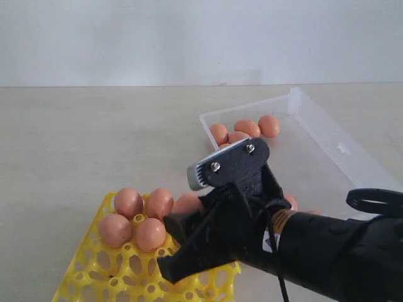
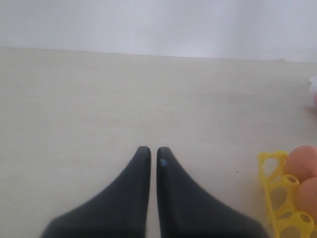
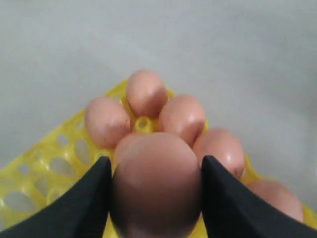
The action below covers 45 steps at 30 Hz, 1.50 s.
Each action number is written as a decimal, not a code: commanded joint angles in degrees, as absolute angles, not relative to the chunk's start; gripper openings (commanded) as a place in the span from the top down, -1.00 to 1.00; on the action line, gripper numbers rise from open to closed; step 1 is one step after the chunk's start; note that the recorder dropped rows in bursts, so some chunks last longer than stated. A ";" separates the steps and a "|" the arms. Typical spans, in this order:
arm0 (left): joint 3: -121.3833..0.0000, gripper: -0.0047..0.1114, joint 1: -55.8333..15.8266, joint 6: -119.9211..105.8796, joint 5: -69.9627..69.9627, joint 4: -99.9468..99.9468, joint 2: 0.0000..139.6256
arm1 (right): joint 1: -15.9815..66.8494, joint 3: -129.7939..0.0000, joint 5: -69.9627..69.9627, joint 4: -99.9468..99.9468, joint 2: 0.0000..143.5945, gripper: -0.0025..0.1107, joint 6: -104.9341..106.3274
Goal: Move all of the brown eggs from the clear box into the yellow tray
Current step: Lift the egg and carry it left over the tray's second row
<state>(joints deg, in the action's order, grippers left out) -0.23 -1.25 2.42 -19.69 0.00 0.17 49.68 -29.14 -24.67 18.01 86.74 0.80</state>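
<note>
The right gripper [image 3: 154, 166] is hovering over the yellow tray [image 1: 88, 270], its two dark fingers [image 3: 84, 198] pinching one brown egg [image 3: 156, 186] by its opposite sides. Just past that egg, several brown eggs [image 3: 146, 91] are already sitting in cups at the tray's end toward the clear box [image 1: 334, 141]. The box is lying open on the pale surface [image 1: 75, 138] beyond the tray, with several remaining eggs [image 1: 249, 128] in its far corner and others at its near end. The left gripper [image 2: 153, 151] is hanging over bare surface beside the tray, its fingers pressed almost together and holding nothing.

An egg is likely handling as light and rigid but brittle, with a smooth, rounded shell that could slip or crack. The safest hold is probably across its widest middle, squeezing gently, then lowering it slowly into an empty cup.
</note>
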 commanded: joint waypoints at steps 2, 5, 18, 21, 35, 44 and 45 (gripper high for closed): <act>0.00 0.85 -1.29 2.18 -19.34 0.00 0.00 | 49.83 -29.25 -49.56 14.11 85.23 0.96 -12.69; 0.00 0.85 -1.29 2.18 -19.34 0.00 0.00 | 49.83 -29.25 -63.61 10.77 85.33 0.96 -25.41; 0.00 0.85 -1.29 2.18 -19.34 0.00 0.00 | 49.71 -29.25 -65.24 -34.36 85.22 0.96 -37.37; 0.00 0.85 -1.29 2.18 -19.34 0.00 0.00 | 49.71 -29.25 -50.94 -36.36 85.22 0.96 -37.37; 0.00 0.85 -1.29 2.18 -19.34 0.00 0.00 | 49.04 -44.24 -4.42 -29.01 86.92 0.96 -47.70; 0.00 0.85 -1.29 2.18 -19.34 0.00 0.00 | 43.89 -49.30 -11.53 -29.01 92.71 0.96 -36.71; 0.00 0.85 -1.29 2.18 -19.34 0.00 0.00 | 43.89 -49.30 -11.69 -29.01 92.71 0.96 -34.37</act>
